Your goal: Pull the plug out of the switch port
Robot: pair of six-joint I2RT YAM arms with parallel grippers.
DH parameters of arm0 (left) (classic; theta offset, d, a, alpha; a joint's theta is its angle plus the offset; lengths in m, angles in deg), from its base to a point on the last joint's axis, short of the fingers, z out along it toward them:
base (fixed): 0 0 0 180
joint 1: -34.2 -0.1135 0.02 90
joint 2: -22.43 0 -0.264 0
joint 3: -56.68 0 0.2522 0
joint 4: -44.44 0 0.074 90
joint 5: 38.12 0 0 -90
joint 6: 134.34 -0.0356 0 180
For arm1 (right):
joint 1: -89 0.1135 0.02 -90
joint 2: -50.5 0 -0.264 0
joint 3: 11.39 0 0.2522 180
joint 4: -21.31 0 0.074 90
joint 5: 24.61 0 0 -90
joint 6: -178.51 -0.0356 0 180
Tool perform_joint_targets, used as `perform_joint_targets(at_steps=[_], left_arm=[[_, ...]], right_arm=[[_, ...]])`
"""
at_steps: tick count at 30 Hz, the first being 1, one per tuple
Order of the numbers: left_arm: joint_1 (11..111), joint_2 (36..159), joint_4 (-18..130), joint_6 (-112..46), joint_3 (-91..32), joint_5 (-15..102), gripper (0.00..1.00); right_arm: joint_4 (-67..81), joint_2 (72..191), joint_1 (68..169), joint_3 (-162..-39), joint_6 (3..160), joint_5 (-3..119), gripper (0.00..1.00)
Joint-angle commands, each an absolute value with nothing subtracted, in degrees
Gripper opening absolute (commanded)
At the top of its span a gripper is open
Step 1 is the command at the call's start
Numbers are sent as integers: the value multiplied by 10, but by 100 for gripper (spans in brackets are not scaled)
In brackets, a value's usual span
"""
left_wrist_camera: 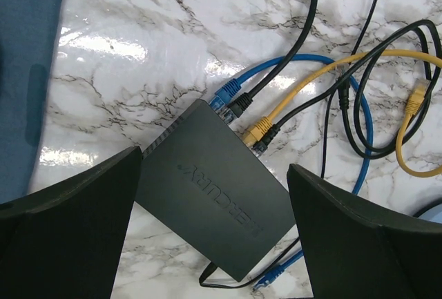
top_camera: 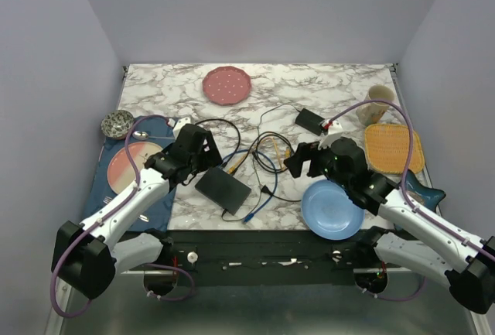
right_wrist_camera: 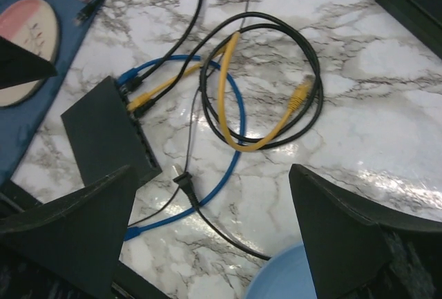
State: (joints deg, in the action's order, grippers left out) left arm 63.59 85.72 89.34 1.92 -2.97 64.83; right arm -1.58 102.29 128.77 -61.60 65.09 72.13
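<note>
Room: pale lilac walls around a white-and-grey marble table (top_camera: 325, 80).
Left fingers: the left gripper (left_wrist_camera: 214, 164) is spread wide with nothing in it. It hangs over the switch, no contact that I can see.
Right fingers: the right gripper (right_wrist_camera: 210, 171) is also spread and empty, above the cable tangle (right_wrist_camera: 222, 99) further right.
Switch: the switch (top_camera: 223, 188) lies flat near the front edge, left of centre and just right of the blue mat (left_wrist_camera: 27, 50). Its ports are on the far side.
Plugs: four in a row there: blue plug (left_wrist_camera: 224, 95), black plug (left_wrist_camera: 240, 104), yellow plug (left_wrist_camera: 254, 132), second black plug (left_wrist_camera: 271, 133). They're packed tight, and I honestly can't tell which one is meant.
Risk, crowding: wide fingers could easily pinch two plugs at once.
Risk, sliding: nothing pins the box down, so a tug probably drags it along instead of freeing the plug.
Risk, latch: pulling without squeezing the clip could jam it.
Risk, tangle: the looped cords could snag and sweep toward the blue plate (top_camera: 331, 210).
</note>
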Motion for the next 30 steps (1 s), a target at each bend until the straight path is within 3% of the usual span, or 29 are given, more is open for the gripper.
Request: perform_joint_targets(at_steps=[1,8,20,30], left_arm=[[636,823,880,6,6,619,99],[637,785,862,52,69,606,97],[650,752,870,73,112,597,81],[647,783,875,108,117,647,77]], right_arm=[[32,1025,1291,-605,671,614,99],[53,1107,1337,-643,669,581,92],[61,1278,1463,-715,679,640,84],[70,1352,1527,-744,677,641,63]])
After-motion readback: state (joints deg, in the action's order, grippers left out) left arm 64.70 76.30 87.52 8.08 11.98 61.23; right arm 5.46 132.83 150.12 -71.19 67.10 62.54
